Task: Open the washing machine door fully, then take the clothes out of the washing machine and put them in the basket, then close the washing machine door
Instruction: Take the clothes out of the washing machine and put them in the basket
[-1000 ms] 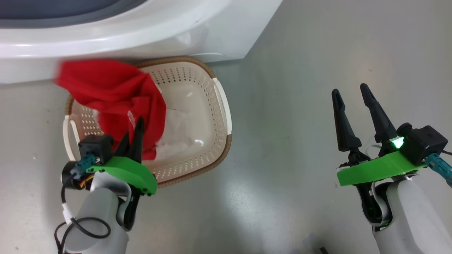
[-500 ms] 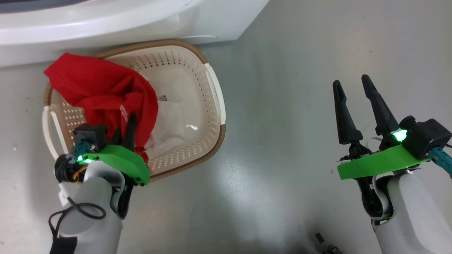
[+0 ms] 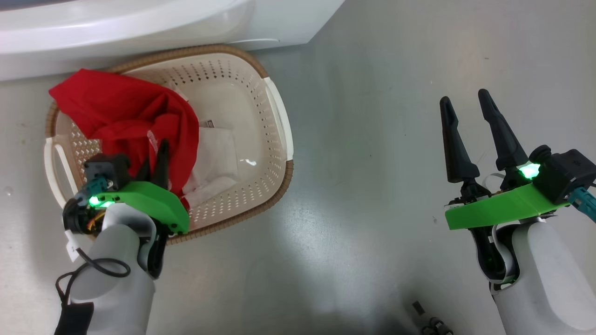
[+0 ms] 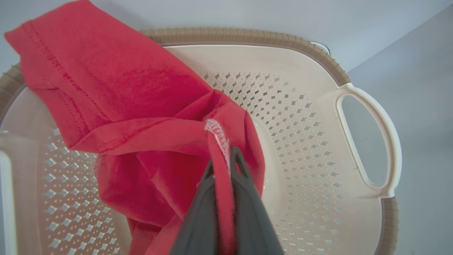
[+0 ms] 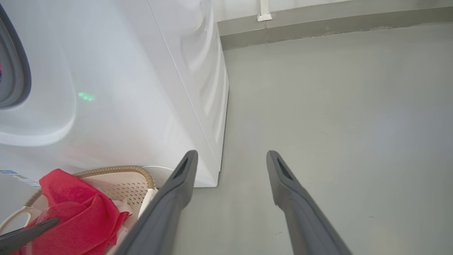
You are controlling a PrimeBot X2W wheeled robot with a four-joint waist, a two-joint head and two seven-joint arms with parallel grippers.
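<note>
Clothes point(image 3: 123, 109) over left rim of basket point(image 3: 278, 122), wide floor point(image 3: 372, 139) on its right.

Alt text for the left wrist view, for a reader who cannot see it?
The left hand is shut on a red garment, pinching a fold with a white-stitched seam. The cloth hangs over a cream, perforated, brown-rimmed basket, and its lower part drapes inside.
</note>
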